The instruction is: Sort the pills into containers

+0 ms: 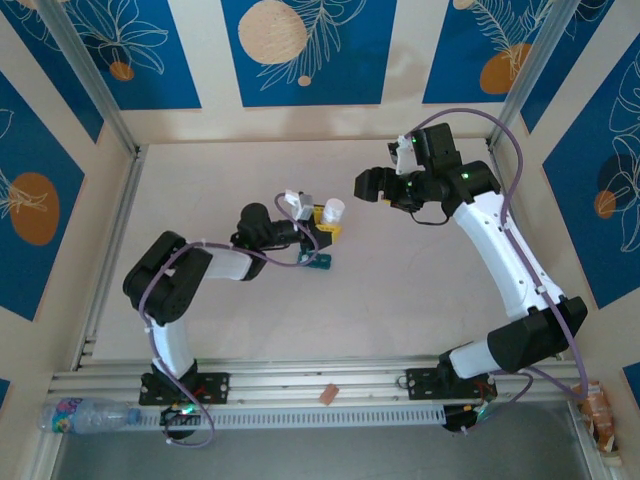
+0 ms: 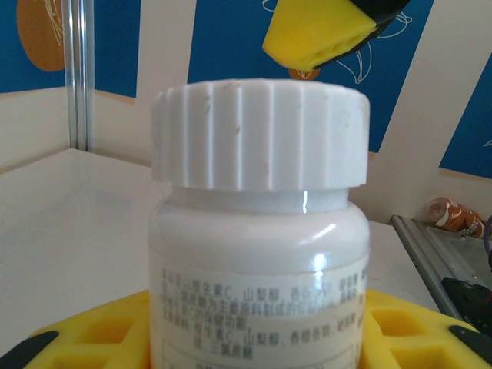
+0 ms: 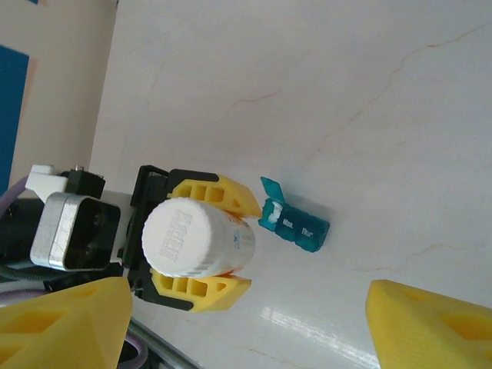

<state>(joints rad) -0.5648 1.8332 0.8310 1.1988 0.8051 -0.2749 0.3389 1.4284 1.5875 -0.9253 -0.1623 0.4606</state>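
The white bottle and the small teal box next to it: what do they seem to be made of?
The bottle looks like glossy white plastic: a bright highlight sits on its shoulder. Its cap is duller, with moulded ridges. The box is probably smooth teal plastic, perhaps slightly see-through; a thin lid stands flipped open at one end.

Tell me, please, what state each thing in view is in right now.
white bottle, capped and gripped by its sides.
containers, lying flat and untouched, one end compartment flipped open, the others shut.
left end effector, shut on the white bottle.
right end effector, open and empty, held in the air to the right of the white bottle.
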